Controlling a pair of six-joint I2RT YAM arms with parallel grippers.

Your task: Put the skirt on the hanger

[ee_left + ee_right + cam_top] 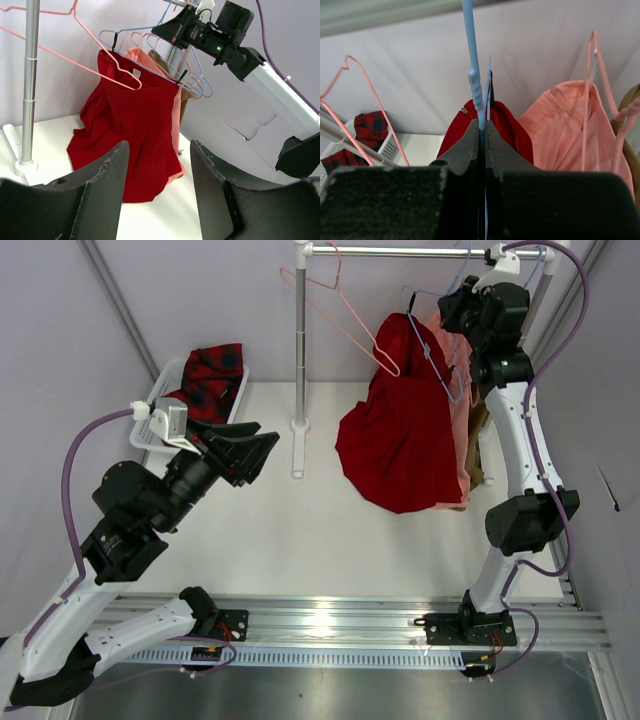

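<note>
— How is the right gripper (482, 135) doing?

— Its two fingers are pressing together on the thin blue neck wire of the hanger (476, 87), up near the rail (420, 252). Nothing else is touching them.

— And the left gripper (159, 152)?

— It is hovering high over the table (300, 530), well apart from the clothes. Its jaws are standing part open and gripping nothing, and they are pointing toward the skirt (135, 130).

— Where is the skirt hanging?

— It is hanging from the hanger by two black clips (181, 76) at the waistband. Its hem is draping down toward the table, just beside a salmon-pink garment (570, 125).

— Is any writing showing?

— A small white tag (136, 74) is sitting at the waistband, but its print is too small to read. A green light (218, 48) is glowing on the right arm. No brand marks are showing on either arm.
</note>
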